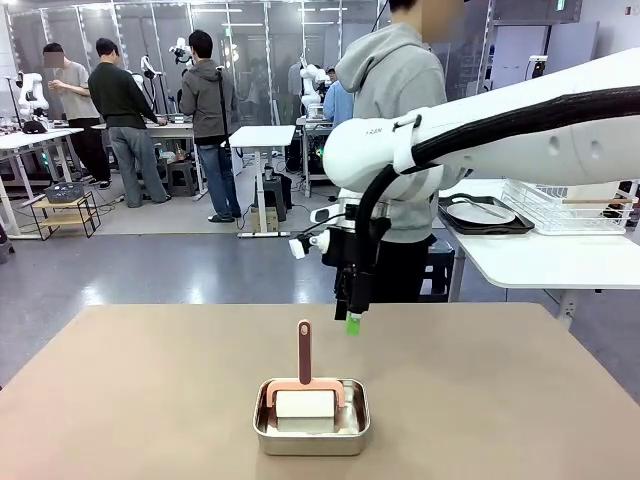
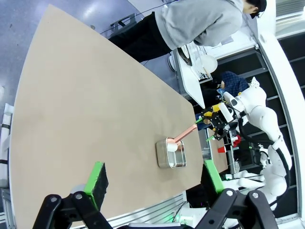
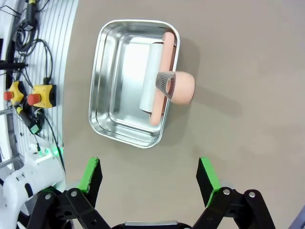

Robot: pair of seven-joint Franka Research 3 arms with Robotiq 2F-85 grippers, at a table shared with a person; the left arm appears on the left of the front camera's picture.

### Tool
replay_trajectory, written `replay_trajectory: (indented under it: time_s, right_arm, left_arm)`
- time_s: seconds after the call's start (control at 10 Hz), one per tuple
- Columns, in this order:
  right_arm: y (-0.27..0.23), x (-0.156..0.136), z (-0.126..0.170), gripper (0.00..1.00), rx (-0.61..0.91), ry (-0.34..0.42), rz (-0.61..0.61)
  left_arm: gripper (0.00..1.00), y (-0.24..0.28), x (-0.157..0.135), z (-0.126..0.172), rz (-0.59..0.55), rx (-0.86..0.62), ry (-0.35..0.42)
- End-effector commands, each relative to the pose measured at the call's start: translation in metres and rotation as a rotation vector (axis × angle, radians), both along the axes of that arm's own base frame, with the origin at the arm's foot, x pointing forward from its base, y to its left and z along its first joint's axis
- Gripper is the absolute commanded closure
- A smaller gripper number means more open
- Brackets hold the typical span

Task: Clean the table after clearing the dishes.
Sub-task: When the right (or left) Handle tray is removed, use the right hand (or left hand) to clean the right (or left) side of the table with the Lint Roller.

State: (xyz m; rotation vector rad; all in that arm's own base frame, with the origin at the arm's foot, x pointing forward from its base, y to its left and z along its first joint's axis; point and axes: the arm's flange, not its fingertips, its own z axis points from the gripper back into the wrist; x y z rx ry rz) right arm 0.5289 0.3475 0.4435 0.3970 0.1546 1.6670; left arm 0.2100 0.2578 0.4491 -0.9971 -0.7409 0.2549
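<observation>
The taupe table carries a small steel pan with a white roller in it, its pink handle standing up. My right gripper hangs just to the right of the handle. From the right wrist, that gripper is open and empty, with the pan and roller below it. My left gripper is open and empty, high over the table and far from the pan. The dishes, a dark tray with a white plate, sit on a white side table.
A person in a grey hoodie stands at the far side, turned toward the white side table. A white wire rack rests there beside the tray. Cables and emergency-stop buttons lie off the table's near edge.
</observation>
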Motion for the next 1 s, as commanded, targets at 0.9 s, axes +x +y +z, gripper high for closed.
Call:
replay_trajectory:
  time_s: [0.9]
  right_arm:
    - [0.079, 0.001, -0.002, 0.00, -0.173, -0.044, -0.016]
  left_arm:
    - [0.00, 0.002, -0.001, 0.005, -0.004, -0.016, -0.001]
